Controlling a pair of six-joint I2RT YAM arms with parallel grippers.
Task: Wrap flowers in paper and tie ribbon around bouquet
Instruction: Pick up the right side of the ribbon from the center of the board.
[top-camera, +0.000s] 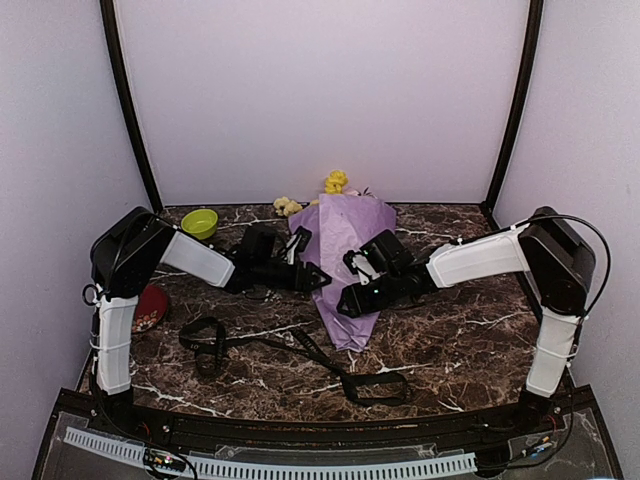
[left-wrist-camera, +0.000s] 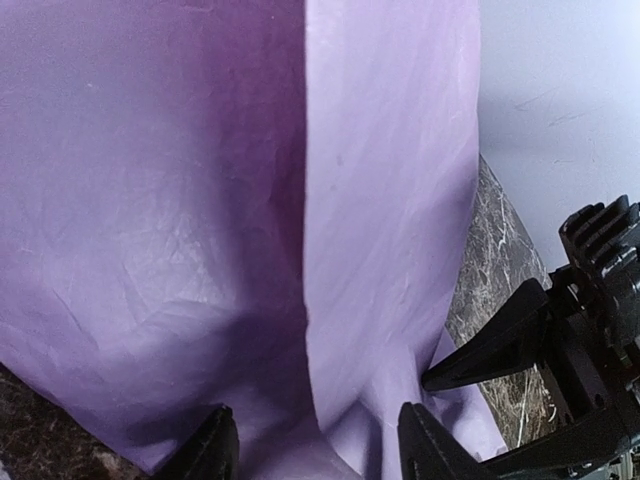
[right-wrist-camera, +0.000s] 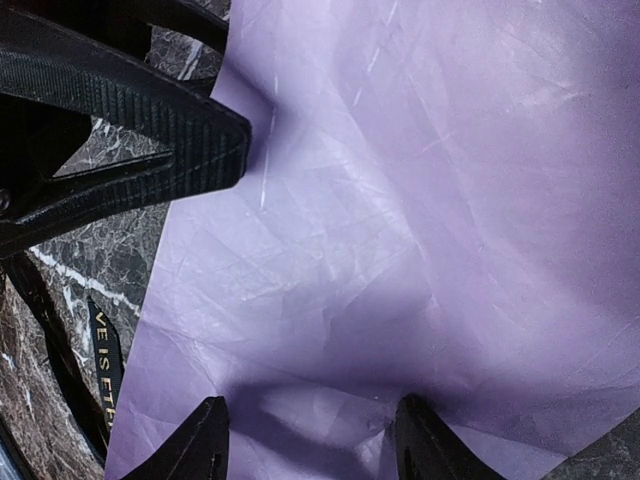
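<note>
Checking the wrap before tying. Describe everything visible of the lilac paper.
The paper is a thin, crinkled lilac sheet folded into a cone, one flap overlapping along a straight edge. It lies on the marble table, wide mouth far, where the flowers stick out, tip near. The left gripper and right gripper are at its middle, fingers apart. Nothing is tied round it.

Pale, plain walls (top-camera: 320, 90) enclose the scene at 9, 12 and 3 o'clock, evenly lit. Dark straight poles (top-camera: 128, 110) rise at 10 and 2 o'clock. Below, a brown marbled surface (top-camera: 460, 340) with white veins.
</note>
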